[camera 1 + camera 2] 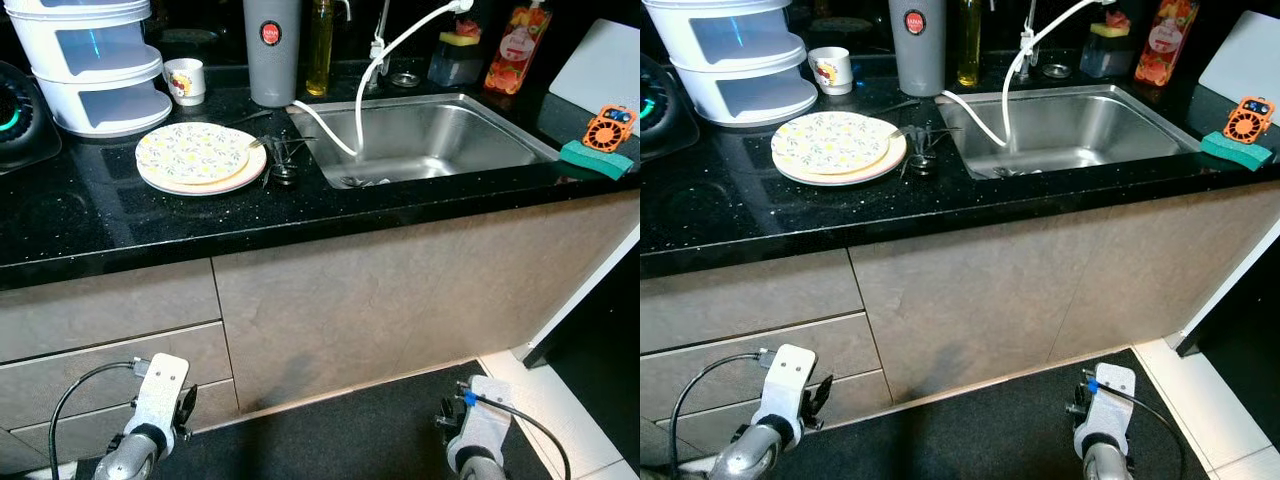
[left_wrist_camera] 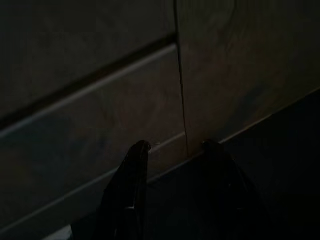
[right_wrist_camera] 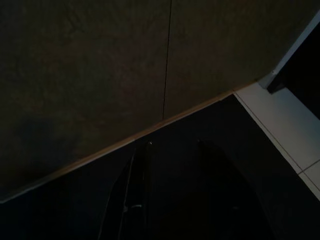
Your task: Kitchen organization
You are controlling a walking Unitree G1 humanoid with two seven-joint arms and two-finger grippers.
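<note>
Cutlery (image 1: 283,158) beside plates (image 1: 200,156), handles toward sink (image 1: 430,135).

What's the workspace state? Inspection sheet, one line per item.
Surface: black speckled counter with steel sink.
Job's things: stacked plates left of sink; cutlery between plates and sink; mug behind plates.
Clutter: white containers, grey canister, oil bottle, soap bottle, green sponge with orange gadget.
Grippers: left gripper and right gripper open, hanging low by the cabinet.
Cables: white hose into sink; black wrist cables.
Surroundings: dark mat, white tiles at right.
</note>
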